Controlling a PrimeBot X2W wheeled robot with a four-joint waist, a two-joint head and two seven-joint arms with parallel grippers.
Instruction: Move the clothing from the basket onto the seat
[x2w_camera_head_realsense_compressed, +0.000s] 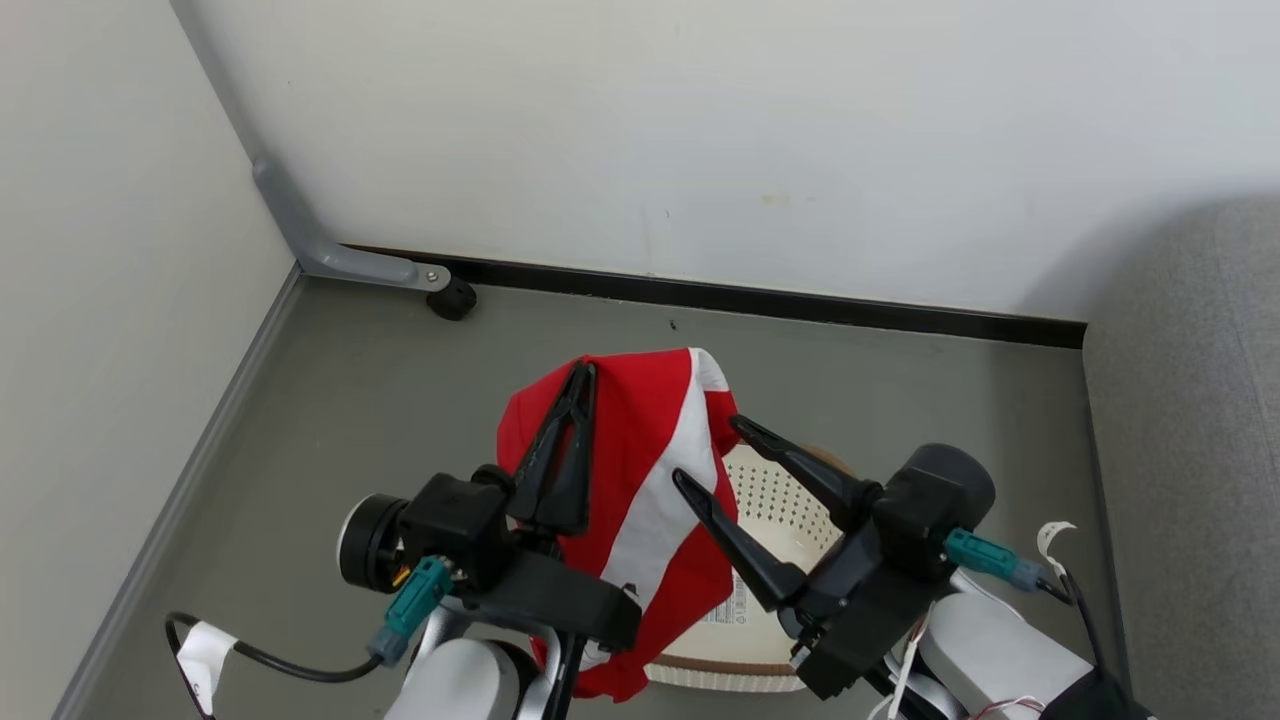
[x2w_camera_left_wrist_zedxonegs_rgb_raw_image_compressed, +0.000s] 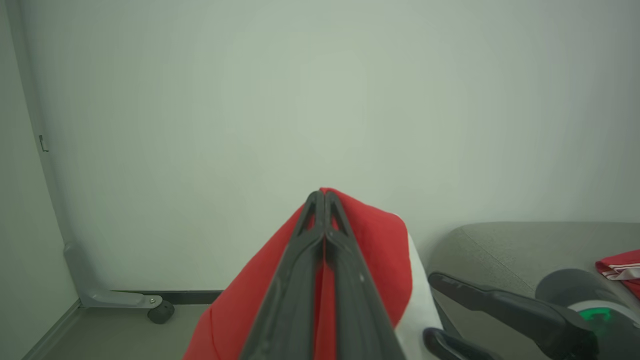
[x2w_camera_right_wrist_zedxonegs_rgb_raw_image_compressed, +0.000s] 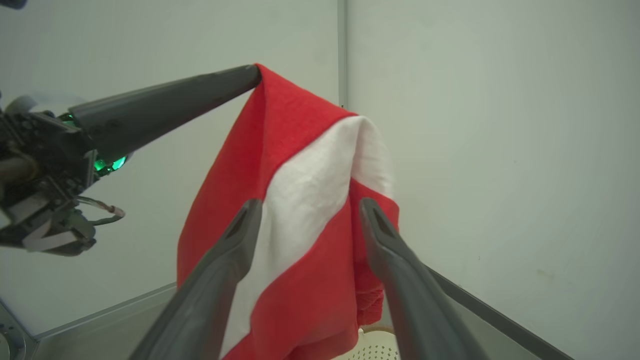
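Head view: the left gripper (x2w_camera_head_realsense_compressed: 581, 376) is clamped tight on the top fold of a red garment (x2w_camera_head_realsense_compressed: 640, 440) with a broad white stripe, and the cloth hangs from its fingertips, lifted clear above the basket (x2w_camera_head_realsense_compressed: 790, 510). The basket stands on the grey floor (x2w_camera_head_realsense_compressed: 350, 420), just right of the picture's centre, well short of the seat (x2w_camera_head_realsense_compressed: 1190, 420). The garment's lower hem hangs across the basket's near rim, hiding its left half. The right gripper (x2w_camera_head_realsense_compressed: 711, 452) stands released, its two dark fingers spread wide beside the cloth's right edge; whether they touch the fabric I cannot tell.

Left wrist view: the left gripper (x2w_camera_left_wrist_zedxonegs_rgb_raw_image_compressed: 322, 196) shows its fingers pressed together with the red garment (x2w_camera_left_wrist_zedxonegs_rgb_raw_image_compressed: 380, 235) pinched between them. A second red garment (x2w_camera_left_wrist_zedxonegs_rgb_raw_image_compressed: 620, 267) lies on the seat (x2w_camera_left_wrist_zedxonegs_rgb_raw_image_compressed: 525, 250), cut off by the picture's right border.

Right wrist view: the right gripper (x2w_camera_right_wrist_zedxonegs_rgb_raw_image_compressed: 310, 204) holds nothing, its fingers apart in front of the hanging red garment (x2w_camera_right_wrist_zedxonegs_rgb_raw_image_compressed: 300, 165), one on each side of the white stripe. The left gripper (x2w_camera_right_wrist_zedxonegs_rgb_raw_image_compressed: 252, 76) grips the cloth's peak, and a bit of the basket (x2w_camera_right_wrist_zedxonegs_rgb_raw_image_compressed: 375, 347) shows below.
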